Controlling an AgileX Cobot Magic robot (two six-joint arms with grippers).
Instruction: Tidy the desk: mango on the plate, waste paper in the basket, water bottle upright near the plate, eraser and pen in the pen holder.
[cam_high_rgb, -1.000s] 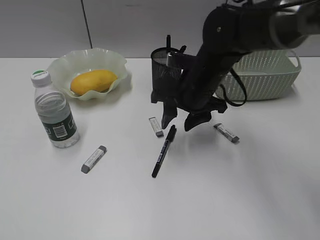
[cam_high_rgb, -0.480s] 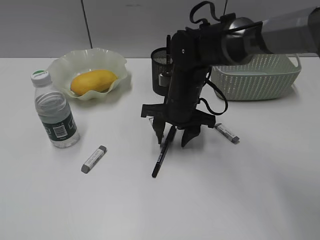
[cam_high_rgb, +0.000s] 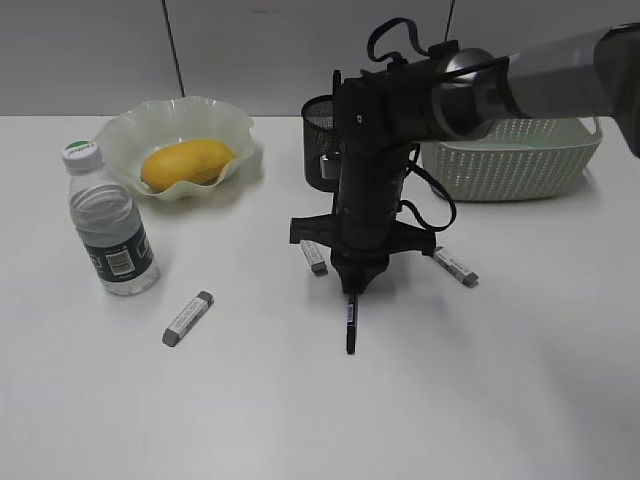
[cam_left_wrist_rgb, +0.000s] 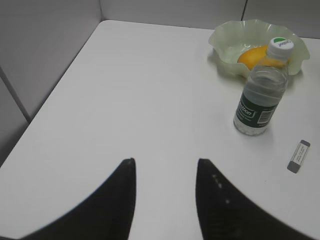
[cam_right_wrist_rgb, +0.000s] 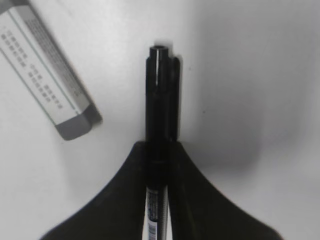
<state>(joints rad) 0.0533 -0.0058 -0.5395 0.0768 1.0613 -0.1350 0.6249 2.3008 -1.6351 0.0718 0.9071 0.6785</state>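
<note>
The right gripper (cam_high_rgb: 352, 283) clamps the pen (cam_high_rgb: 350, 325) on the surface (cam_high_rgb: 480, 380), its arm half-hiding the holder (cam_high_rgb: 320, 125). The left gripper (cam_left_wrist_rgb: 165, 172), jaws parted, hangs over bare surface near the left edge.

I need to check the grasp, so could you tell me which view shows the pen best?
The right wrist view: the pen fills the frame, pinched between the right gripper's jaws beside an eraser. The exterior view shows only the pen's lower end below the gripper. The left wrist view does not show it.
</note>
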